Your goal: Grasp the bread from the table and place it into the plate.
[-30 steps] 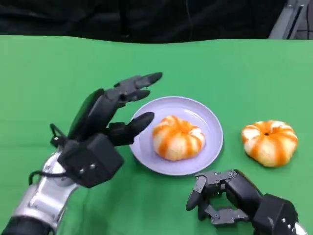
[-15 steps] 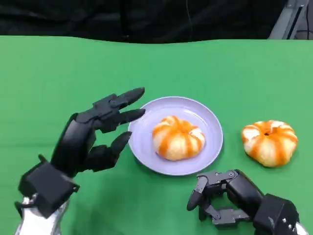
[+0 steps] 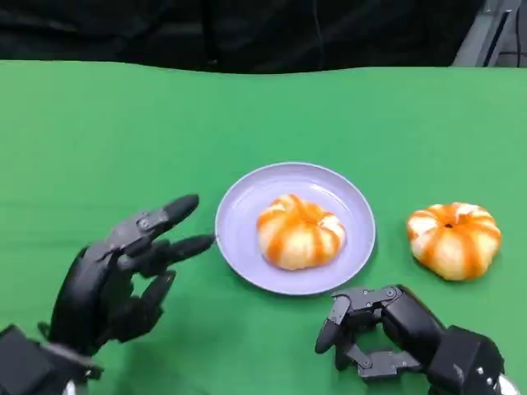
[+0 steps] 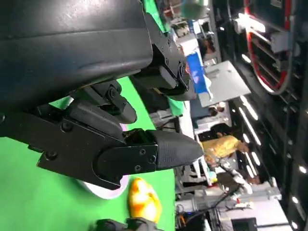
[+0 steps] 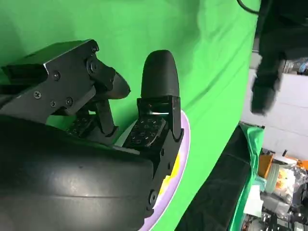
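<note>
A round orange-and-white bread (image 3: 300, 231) lies in the lavender plate (image 3: 247, 206) at the table's middle. A second bread (image 3: 454, 238) of the same kind sits on the green cloth to the plate's right. My left hand (image 3: 115, 278) hovers left of the plate, fingers spread and holding nothing. My right hand (image 3: 379, 332) rests low in front of the plate, fingers apart and empty. In the left wrist view, the fingers (image 4: 144, 149) reach over the plate's rim (image 4: 103, 191), with a bread (image 4: 142, 203) beyond. The right wrist view shows the plate (image 5: 182, 156) behind its fingers (image 5: 159, 91).
Green cloth (image 3: 99, 132) covers the whole table, with a dark backdrop beyond its far edge. A grey frame (image 3: 486, 33) stands at the far right corner. A person (image 4: 219, 147) in a yellow top stands far off in the left wrist view.
My left hand has pulled back from beside the plate, toward the table's near left and lower, still holding nothing. The right hand and both breads have not moved.
</note>
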You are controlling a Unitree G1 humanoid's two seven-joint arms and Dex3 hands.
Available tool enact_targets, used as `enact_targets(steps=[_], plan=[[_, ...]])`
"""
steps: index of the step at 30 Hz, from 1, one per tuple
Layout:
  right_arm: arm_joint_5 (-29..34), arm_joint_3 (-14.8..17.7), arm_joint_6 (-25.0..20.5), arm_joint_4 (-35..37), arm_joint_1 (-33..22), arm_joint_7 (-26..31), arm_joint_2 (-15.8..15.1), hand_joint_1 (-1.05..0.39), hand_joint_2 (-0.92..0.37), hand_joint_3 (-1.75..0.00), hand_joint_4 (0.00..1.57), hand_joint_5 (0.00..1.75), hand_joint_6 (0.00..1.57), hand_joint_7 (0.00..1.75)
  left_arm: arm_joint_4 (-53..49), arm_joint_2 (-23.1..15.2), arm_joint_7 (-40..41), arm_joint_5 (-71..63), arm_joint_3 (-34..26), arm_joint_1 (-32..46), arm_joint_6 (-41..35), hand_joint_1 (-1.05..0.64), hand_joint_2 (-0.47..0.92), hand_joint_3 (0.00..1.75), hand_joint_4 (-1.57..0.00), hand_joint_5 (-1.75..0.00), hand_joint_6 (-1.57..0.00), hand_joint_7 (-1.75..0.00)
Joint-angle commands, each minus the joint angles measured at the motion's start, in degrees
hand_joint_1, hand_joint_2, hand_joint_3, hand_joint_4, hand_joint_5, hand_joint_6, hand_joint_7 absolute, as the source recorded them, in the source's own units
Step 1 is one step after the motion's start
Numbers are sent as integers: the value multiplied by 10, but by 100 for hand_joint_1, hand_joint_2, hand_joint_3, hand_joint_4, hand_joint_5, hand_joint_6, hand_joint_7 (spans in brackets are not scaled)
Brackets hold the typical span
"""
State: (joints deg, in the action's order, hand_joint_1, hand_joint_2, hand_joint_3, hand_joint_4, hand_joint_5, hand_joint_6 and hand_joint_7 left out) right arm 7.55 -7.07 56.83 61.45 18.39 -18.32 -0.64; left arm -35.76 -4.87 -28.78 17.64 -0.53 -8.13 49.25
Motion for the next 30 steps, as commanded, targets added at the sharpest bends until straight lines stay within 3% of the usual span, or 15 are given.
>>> enact_targets(steps=[1,12,30], plan=[[-12,4,6,-7,-4,-5,-5,19,-59,-102,103,126,104,93,-11,0,-10,-4,-15,2,16,-79,92,59,-82,-1,-57,0],[-22,6,7,-19,-15,-18,-10,21,-60,-101,101,128,102,95,-63,26,-43,6,-25,29,33,-76,92,62,-82,-1,-57,-1],[-19,3,2,-22,-15,-16,-11,21,-61,-101,99,130,99,99,-113,34,-65,-12,-30,16,56,-74,92,59,-87,-2,-58,-1]])
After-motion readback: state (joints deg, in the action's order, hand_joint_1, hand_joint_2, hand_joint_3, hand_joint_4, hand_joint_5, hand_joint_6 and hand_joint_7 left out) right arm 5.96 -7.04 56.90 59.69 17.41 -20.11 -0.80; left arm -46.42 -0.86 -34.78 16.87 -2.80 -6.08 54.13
